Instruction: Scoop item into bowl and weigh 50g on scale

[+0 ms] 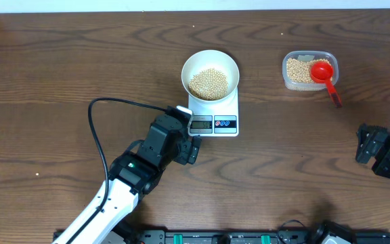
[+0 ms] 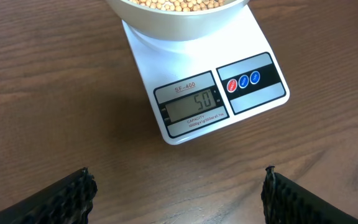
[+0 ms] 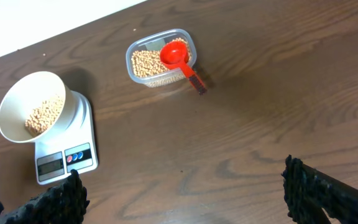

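Your left pincer [image 2: 178,182] gapes wide, empty, facing the scale [image 2: 191,78] reading 50; your right pincer [image 3: 182,174] gapes too

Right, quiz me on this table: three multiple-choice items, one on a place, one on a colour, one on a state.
1. Where does the bowl stand?
A. on the scale
B. beside the scale
C. under the scale

2. What colour is the scoop?
A. blue
B. red
C. green

3. How is the left gripper?
A. shut on the scoop
B. shut on the bowl
C. open, holding nothing

Answers:
1 A: the overhead view shows the bowl sitting on the scale's platform, just behind the display.
2 B: the scoop lying in the tub is bright red.
3 C: the left wrist view shows the fingers wide apart with only table between them.
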